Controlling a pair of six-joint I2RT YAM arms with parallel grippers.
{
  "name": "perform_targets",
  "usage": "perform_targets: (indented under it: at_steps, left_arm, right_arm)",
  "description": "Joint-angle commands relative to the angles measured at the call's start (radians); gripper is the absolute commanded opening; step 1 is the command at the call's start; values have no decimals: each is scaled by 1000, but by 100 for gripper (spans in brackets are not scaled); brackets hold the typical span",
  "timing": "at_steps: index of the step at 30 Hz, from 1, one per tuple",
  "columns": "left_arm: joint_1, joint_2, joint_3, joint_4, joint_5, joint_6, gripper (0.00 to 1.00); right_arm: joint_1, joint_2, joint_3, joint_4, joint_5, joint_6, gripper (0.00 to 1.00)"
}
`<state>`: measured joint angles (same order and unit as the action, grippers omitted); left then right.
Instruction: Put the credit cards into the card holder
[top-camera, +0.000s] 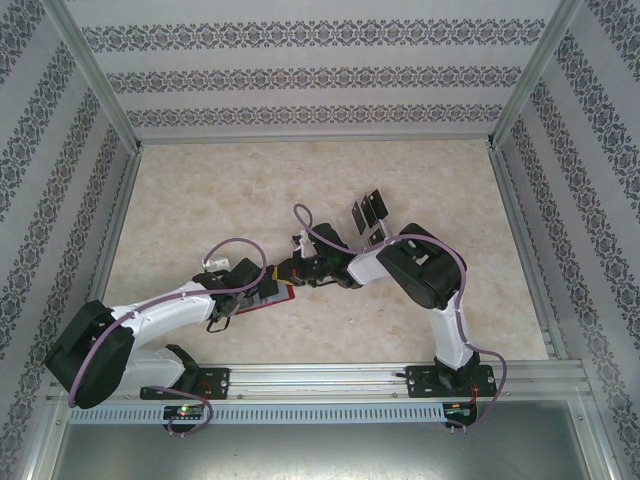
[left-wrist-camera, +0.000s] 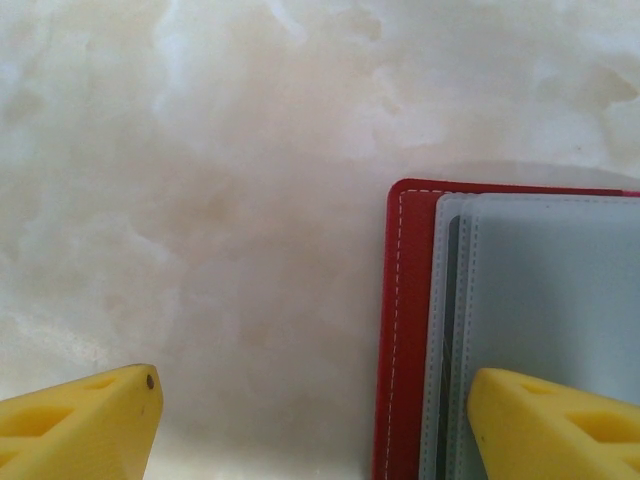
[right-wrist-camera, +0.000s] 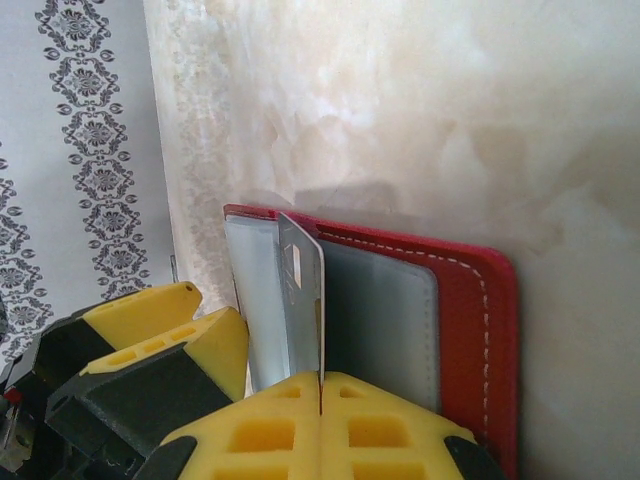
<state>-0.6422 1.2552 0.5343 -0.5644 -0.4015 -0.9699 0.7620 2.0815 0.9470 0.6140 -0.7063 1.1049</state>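
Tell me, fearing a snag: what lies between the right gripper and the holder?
A card, pinched in the shut right gripper, reaching over the holder's grey pockets, in the right wrist view.

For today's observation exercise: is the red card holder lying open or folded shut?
Open: the card holder lies spread, its grey inner pockets showing.

This is a robot test booth, like a small lab, not a home. Two white and black robot arms, the left arm (top-camera: 160, 312) and the right arm (top-camera: 425, 270), are bolted to a silver metal rail (top-camera: 320, 378) at the near edge of a table (top-camera: 200, 190). The table top looks like pale stone. Paper with grey flower stripes covers the walls (top-camera: 300, 70) on three sides. Shiny metal posts (top-camera: 95, 75) stand in the corners. Purple cables (top-camera: 236, 241) run along the arms, and small lights (top-camera: 186, 410) glow by their bases.
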Motion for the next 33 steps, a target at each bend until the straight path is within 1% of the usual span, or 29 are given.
perform_targets:
  at_steps: [1, 13, 18, 22, 29, 33]
  left_arm:
    - [-13, 8, -28, -58, 22, -5, 82]
    - [-13, 9, -30, -55, 20, -6, 82]
    - [-13, 12, -30, -53, 22, -6, 82]
    - [-13, 12, -28, -54, 23, -6, 82]
    - [-13, 15, -29, -50, 22, -4, 82]
    - [-13, 17, -29, -47, 24, -4, 82]
  right_arm:
    - [15, 25, 6, -9, -9, -4, 0]
    - [19, -11, -25, -83, -14, -74, 0]
    - [28, 2, -1, -99, -16, -76, 0]
    - [39, -2, 19, -147, -9, -97, 0]
    - [41, -24, 1, -204, 11, -122, 0]
    - [42, -18, 20, -224, 7, -126, 0]
